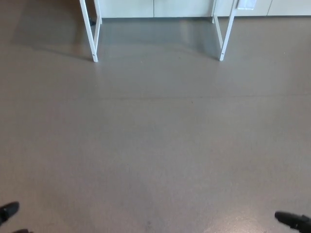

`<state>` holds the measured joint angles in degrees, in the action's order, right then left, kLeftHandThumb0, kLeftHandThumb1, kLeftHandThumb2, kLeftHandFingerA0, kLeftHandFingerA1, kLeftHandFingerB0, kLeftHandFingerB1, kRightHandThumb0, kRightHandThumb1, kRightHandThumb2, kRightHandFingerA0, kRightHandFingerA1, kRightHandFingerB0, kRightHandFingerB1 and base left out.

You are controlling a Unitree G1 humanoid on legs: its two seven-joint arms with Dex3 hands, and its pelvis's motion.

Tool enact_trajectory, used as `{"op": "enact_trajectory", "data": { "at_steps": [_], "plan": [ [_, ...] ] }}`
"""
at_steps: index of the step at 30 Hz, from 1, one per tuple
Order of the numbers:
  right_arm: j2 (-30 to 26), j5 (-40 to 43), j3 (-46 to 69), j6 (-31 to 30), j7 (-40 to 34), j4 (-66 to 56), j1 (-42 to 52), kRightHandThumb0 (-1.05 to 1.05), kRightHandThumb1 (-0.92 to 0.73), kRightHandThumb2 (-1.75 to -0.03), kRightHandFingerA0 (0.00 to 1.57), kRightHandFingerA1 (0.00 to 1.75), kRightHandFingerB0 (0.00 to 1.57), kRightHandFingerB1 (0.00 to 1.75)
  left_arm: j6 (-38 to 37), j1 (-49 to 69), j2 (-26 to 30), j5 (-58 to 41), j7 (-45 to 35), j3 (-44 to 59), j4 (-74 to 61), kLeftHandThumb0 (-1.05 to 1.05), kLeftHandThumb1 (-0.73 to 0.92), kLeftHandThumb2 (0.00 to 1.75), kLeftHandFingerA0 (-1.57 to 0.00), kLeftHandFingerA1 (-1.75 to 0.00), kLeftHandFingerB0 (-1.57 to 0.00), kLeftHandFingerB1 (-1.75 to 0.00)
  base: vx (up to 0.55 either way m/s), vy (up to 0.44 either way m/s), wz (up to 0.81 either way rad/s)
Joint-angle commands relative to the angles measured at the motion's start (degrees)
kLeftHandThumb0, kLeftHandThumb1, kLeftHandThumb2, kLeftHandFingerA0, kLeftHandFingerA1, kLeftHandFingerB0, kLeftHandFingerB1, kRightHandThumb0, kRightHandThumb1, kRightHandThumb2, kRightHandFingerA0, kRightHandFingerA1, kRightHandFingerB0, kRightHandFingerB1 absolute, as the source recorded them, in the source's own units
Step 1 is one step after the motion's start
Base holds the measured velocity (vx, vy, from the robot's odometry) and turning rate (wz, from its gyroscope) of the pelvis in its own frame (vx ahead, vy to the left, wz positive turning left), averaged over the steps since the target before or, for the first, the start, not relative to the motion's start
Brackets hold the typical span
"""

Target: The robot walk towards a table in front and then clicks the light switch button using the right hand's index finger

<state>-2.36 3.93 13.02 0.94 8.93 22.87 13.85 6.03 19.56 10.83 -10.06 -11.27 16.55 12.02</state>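
Floor (155, 145) nearest the cam, and the biggest thing in view: plain grey-brown, fills nearly the whole head view, faint sheen bottom right, darker shaded patch up top between the legs. Next by size, the table, of which only the white legs show: left leg pair (93, 34) and right leg pair (223, 34), both reaching down from the top edge, feet planted on the floor, well apart from each other. Legs lean a little, tops farther apart than feet, prob just the cam's downward angle. Tabletop is cut off above the frame, so the light switch button isn't visible; can't give which way it faces or its long axis, no guess. Judgement: it sits somewhere up on or above the table, out of view. Behind the legs, a pale wall or cabinet base (160, 7) runs along the top edge. Smallest: left hand (8, 211), only a black tip at the bottom-left corner, and right hand (294, 221), black tip at bottom right. Both hang low at the sides w/ nothing near them, fits a walking posture rather than a reach. Fingers apart or together: cannot tell for either, too little shows. Table is well ahead, so approach step not done; press comes after.
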Motion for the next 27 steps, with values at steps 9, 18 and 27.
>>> {"op": "enact_trajectory", "data": {
  "at_steps": [9,18,27],
  "plan": [
    [0.6,6.3,1.9,1.3,3.7,-2.7,2.9,-0.44,-0.24,-0.56,0.96,0.56,0.68,0.50,8.1,2.9,0.0,-7.9,-5.4,2.4,-4.7,-0.11,0.45,0.89,-0.38,-0.60,-0.21,-0.51,0.00,0.000,0.00],
    [0.2,6.2,1.1,2.0,3.9,-2.4,3.7,-0.46,-0.25,-0.58,0.96,0.56,0.69,0.50,8.4,3.6,0.3,-7.6,-5.3,1.8,-5.3,-0.13,0.45,0.89,-0.37,-0.59,-0.22,-0.51,0.00,0.000,0.00],
    [-0.2,6.0,0.5,3.2,4.2,-1.7,4.1,-0.47,-0.24,-0.58,0.96,0.56,0.70,0.50,8.1,3.8,0.7,-7.5,-5.7,1.7,-5.1,-0.13,0.45,0.89,-0.37,-0.59,-0.22,-0.52,0.03,-0.010,-0.02]
  ]
}}
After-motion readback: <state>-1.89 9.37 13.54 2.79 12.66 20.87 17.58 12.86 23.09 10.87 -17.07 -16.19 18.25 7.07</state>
